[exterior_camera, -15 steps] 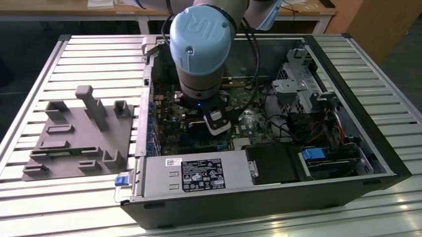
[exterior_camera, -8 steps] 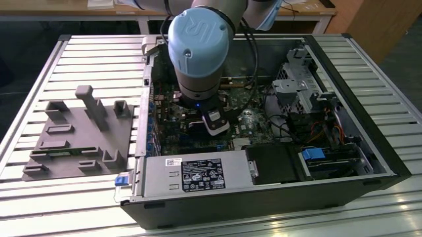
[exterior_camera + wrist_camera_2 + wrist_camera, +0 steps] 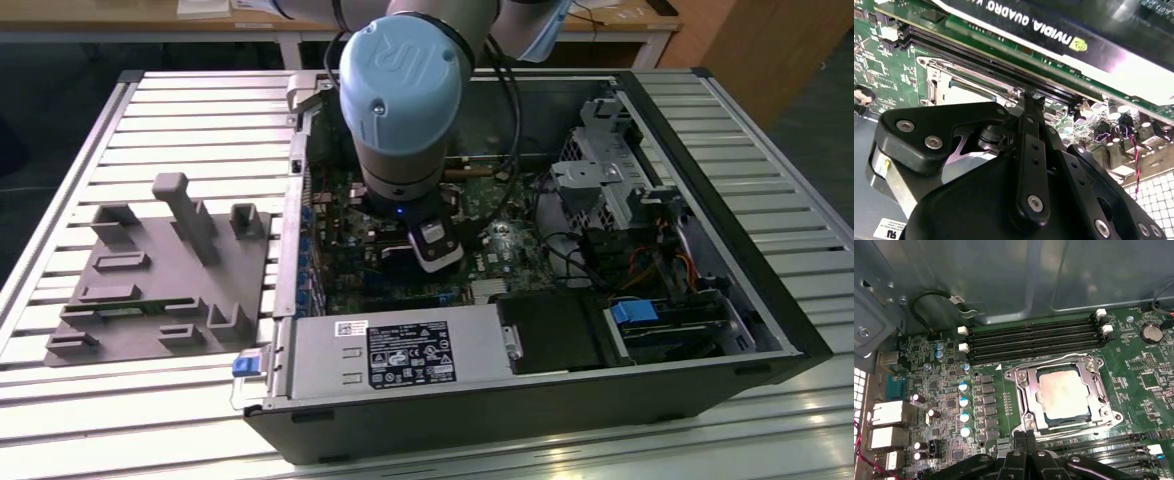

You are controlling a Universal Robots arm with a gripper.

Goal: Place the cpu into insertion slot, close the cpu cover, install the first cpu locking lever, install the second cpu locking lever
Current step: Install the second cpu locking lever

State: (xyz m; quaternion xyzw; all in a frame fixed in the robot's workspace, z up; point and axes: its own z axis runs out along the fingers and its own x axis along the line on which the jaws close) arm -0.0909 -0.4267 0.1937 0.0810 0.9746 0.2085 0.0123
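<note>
Slatted metal bench [image 3: 160, 120] carries an open computer case [image 3: 747, 330] lying on its side, with a grey fixture block [image 3: 160, 290] beside it toward the exterior view's left. Arm wrist housing [image 3: 400, 90] hangs over the case interior, above the green motherboard [image 3: 1149, 375]. Power supply box [image 3: 400, 355] sits along the near case wall; the graphics card [image 3: 1054, 30] runs across the second wrist view. Long black memory slots [image 3: 1034, 340] lie at roughly 12 o'clock from the insertion slot [image 3: 1016, 412] in the first wrist view. The cpu [image 3: 1061, 392] is seated flat in that slot, silver top exposed. The cpu cover [image 3: 1089, 372] lies down around it, its window framing the chip. A wire locking lever [image 3: 1046, 361] runs along the frame's edge nearest the memory slots. Gripper [image 3: 1027, 432]: fingers brought together, tips touching or nearly so, nothing seen between them. Fingertips [image 3: 1030, 426] stand at the socket frame's edge, about 7 o'clock from the chip; contact with the frame cannot be confirmed.
</note>
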